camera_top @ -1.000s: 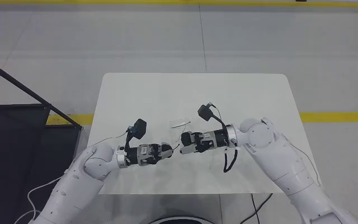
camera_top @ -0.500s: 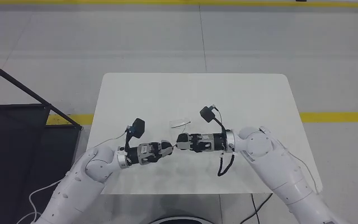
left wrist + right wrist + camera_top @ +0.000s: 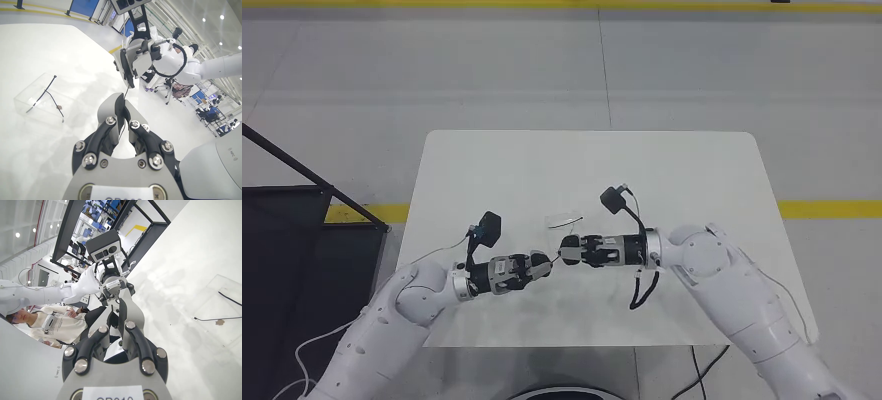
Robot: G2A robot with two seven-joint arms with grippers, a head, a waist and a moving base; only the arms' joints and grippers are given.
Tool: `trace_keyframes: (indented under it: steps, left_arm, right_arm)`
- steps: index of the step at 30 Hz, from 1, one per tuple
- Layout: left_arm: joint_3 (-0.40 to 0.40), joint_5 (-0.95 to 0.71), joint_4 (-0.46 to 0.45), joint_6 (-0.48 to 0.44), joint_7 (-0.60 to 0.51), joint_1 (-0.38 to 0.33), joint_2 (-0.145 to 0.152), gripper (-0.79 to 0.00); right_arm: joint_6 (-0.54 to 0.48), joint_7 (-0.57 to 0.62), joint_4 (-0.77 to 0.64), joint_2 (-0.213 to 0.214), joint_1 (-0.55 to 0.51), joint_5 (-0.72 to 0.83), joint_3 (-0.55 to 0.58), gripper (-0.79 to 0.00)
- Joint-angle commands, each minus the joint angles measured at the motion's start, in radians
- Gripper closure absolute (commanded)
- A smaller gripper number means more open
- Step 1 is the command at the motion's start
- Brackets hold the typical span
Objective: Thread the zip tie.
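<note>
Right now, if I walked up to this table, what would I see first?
The left gripper and right gripper meet tip to tip over the near half of the white table, the left pinching one thin black zip tie and the right still closing. Just beyond them a clear tray sits on the table, holding two spare zip ties.

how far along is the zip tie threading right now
Done: one zip tie is picked up and held above the table. In hand: the left gripper is shut on it, and its other end meets the tips of the right gripper, still closing. Left: no closed loop shows, so the tail probably needs feeding through the head; that join is too small to tell. Two more ties lie in the clear tray.
</note>
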Motion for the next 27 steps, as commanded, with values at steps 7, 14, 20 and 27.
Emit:
trace_keyframes:
  steps: [7,14,20,27]
  left_arm:
    - [0.007,-0.001,0.005,-0.004,-0.003,-0.005,-0.001,0.000]
    - [0.012,-0.004,0.007,-0.001,-0.007,-0.010,-0.001,-0.326]
    - [-0.002,-0.009,0.003,-0.013,-0.012,-0.008,0.004,-0.369]
    - [-0.005,-0.015,-0.005,-0.037,-0.017,-0.001,0.007,-0.336]
  right_arm:
    - [0.003,0.006,0.004,-0.003,0.004,-0.002,0.002,0.000]
    - [0.010,0.019,-0.003,-0.002,0.009,-0.007,0.012,0.000]
    - [0.019,0.065,-0.010,-0.001,0.021,-0.004,0.012,0.000]
    - [0.028,0.103,-0.001,-0.007,0.041,0.017,-0.002,0.000]
